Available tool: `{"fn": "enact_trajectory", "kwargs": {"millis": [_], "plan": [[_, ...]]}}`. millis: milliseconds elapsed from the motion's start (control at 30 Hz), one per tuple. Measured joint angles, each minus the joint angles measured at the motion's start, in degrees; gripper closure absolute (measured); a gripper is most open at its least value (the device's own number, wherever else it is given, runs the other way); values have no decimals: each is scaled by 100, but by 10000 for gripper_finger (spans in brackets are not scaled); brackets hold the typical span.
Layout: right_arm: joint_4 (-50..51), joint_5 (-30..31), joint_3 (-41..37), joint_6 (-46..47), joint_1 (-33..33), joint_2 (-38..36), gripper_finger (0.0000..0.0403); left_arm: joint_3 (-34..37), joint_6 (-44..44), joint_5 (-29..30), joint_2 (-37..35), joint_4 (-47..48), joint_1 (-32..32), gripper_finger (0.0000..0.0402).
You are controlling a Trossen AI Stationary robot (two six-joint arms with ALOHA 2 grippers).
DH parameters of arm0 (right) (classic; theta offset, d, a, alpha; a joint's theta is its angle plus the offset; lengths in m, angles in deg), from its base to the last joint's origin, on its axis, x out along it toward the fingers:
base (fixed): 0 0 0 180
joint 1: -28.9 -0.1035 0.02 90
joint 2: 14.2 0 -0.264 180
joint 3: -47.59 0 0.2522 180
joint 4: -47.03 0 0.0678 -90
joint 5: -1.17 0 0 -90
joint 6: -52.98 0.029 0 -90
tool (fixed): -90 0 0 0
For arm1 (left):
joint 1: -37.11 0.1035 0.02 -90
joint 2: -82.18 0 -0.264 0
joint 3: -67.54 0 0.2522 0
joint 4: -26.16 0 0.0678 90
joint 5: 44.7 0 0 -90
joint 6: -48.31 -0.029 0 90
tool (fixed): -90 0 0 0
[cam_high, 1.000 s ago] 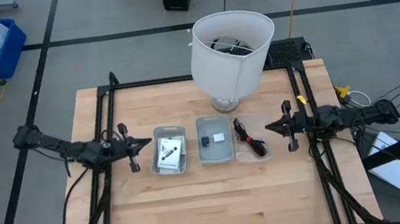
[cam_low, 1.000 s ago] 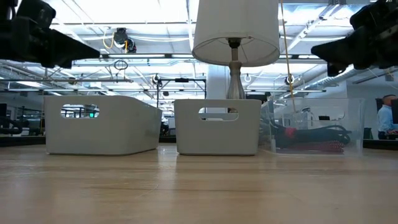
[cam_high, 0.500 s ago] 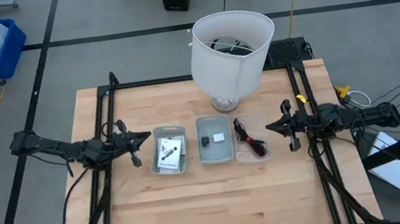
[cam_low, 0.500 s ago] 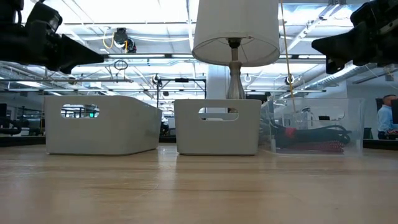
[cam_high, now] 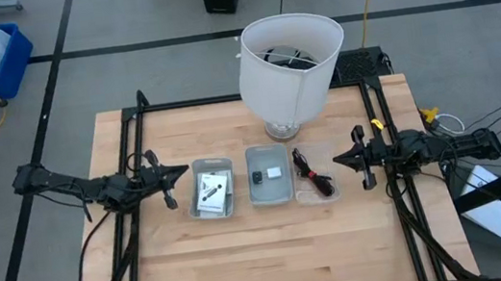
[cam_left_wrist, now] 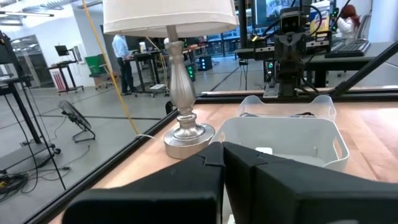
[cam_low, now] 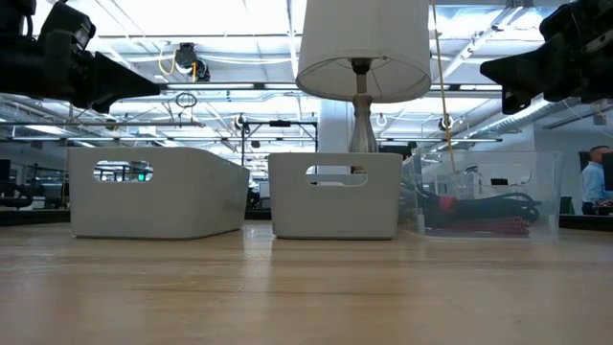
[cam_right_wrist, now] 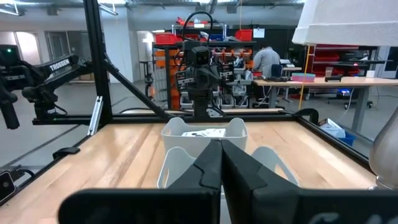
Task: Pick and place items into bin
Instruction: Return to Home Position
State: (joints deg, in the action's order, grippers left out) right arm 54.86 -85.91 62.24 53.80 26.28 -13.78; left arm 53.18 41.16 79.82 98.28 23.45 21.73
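Note:
Three small bins stand in a row mid-table. The left grey bin holds white packets. The middle grey bin holds a tiny black cube and a tiny white piece. The clear bin holds the black coiled cable, with red-pink showing low in it. My left gripper hovers shut just left of the row, pointing at it. My right gripper hovers shut just right of the clear bin. Both are above bin height.
A big white lampshade on a silver base stands behind the bins at the far edge. A black frame runs round the table. The near half of the wooden tabletop lies bare. People show in the room beyond.
My left gripper has swung a little sideways and nudged toward the far edge, then kept still. The bins and what lies in them have stayed put.

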Motion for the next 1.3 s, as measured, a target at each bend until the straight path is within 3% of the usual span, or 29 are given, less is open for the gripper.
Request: {"fn": "enact_trajectory", "kwargs": {"millis": [433, 1300], "plan": [[0, -2, -2, 0, 0, 0, 403, 0, -4, 0, 0, -4, 0, 351], [0, -2, -4, 1, 0, 0, 403, 0, -2, 0, 0, -4, -2, 348]]}}
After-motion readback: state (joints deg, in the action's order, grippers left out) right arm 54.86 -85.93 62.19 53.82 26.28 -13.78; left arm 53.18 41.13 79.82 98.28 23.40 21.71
